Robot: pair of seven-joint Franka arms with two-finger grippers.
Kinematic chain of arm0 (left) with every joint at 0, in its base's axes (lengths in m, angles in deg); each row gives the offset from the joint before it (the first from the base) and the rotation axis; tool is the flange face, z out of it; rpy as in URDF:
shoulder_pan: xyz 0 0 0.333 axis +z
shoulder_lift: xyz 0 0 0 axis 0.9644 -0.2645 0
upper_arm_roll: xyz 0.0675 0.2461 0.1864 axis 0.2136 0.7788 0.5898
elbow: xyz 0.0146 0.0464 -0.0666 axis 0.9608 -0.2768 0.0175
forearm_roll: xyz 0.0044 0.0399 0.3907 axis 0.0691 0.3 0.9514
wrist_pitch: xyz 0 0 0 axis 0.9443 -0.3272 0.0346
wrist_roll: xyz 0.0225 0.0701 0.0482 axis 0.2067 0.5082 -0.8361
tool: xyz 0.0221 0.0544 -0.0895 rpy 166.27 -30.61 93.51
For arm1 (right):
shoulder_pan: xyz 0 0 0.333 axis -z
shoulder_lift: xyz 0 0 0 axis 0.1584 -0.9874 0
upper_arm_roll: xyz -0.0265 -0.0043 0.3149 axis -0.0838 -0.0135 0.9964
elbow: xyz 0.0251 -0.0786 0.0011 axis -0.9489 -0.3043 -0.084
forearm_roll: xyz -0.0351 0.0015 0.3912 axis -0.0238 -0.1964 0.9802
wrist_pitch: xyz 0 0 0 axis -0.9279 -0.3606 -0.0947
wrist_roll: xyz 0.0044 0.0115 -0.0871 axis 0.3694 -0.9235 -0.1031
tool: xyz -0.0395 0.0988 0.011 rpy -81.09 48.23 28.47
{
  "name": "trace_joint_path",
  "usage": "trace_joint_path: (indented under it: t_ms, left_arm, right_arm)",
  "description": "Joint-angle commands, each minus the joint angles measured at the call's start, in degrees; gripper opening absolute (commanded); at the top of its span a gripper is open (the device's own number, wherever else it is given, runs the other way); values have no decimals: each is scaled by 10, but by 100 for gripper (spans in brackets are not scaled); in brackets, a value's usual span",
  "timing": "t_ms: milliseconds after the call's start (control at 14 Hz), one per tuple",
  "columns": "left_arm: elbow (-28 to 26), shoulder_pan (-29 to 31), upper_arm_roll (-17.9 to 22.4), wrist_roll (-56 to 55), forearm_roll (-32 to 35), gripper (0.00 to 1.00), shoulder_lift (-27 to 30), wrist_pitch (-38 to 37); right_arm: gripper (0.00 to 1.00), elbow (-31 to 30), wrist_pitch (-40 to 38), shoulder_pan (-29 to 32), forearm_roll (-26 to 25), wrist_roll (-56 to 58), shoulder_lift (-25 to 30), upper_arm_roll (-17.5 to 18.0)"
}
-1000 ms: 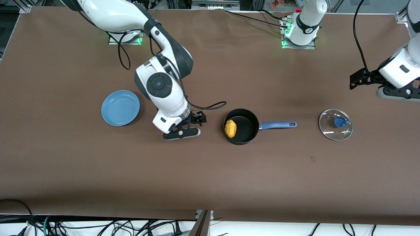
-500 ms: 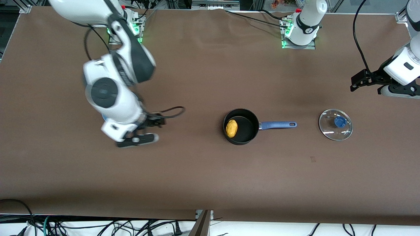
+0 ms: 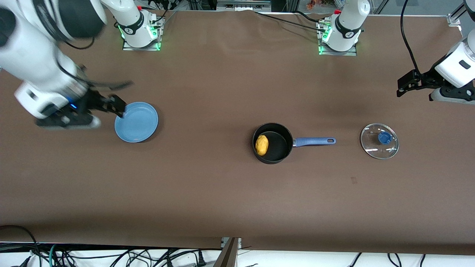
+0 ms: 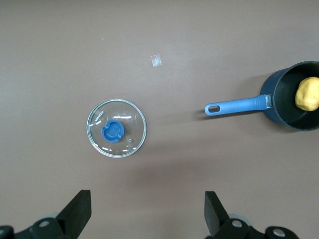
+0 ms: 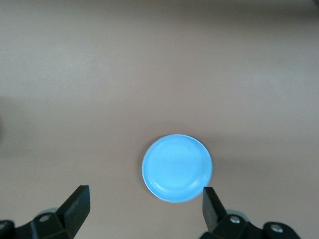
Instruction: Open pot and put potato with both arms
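The black pot [image 3: 276, 148] stands uncovered mid-table, its blue-grey handle [image 3: 314, 141] pointing toward the left arm's end. The yellow potato [image 3: 261, 145] lies inside it. The glass lid [image 3: 379, 141] with a blue knob lies flat on the table past the handle's tip. My left gripper [image 3: 451, 97] hangs open and empty over the table at that end. In the left wrist view the lid [image 4: 117, 128], the pot [image 4: 294, 99] and the potato [image 4: 307, 93] show past that gripper [image 4: 147, 211]. My right gripper [image 3: 68, 120] is open and empty, raised over bare table beside the plate.
A flat light-blue plate [image 3: 136, 122] lies toward the right arm's end; the right wrist view shows this plate [image 5: 177, 168] just past the right gripper [image 5: 144, 206]. A small pale scrap [image 3: 354, 180] lies nearer the front camera than the lid. Cables hang along the front edge.
The right arm has swung from beside the pot past the plate toward its own end of the table. The left gripper has barely moved. Pot, potato and lid have not moved.
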Motion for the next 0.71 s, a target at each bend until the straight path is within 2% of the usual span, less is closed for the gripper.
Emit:
trace_joint_path:
  t_ms: [0,143,214,643]
  left_arm:
    - [23,2,6,4,11,100,-15,-14]
    - [54,3,7,-2,8,100,-22,-12]
    - [58,4,7,-3,7,100,-30,-12]
    - [59,4,5,-4,5,100,-31,-12]
  right_arm:
    - [100,-58,-13,36,-4,7,62,2]
    - [100,-57,-20,49,-3,124,62,-17]
    - [100,-57,-28,48,-1,147,62,-27]
    - [100,-39,-33,47,0,134,48,-29]
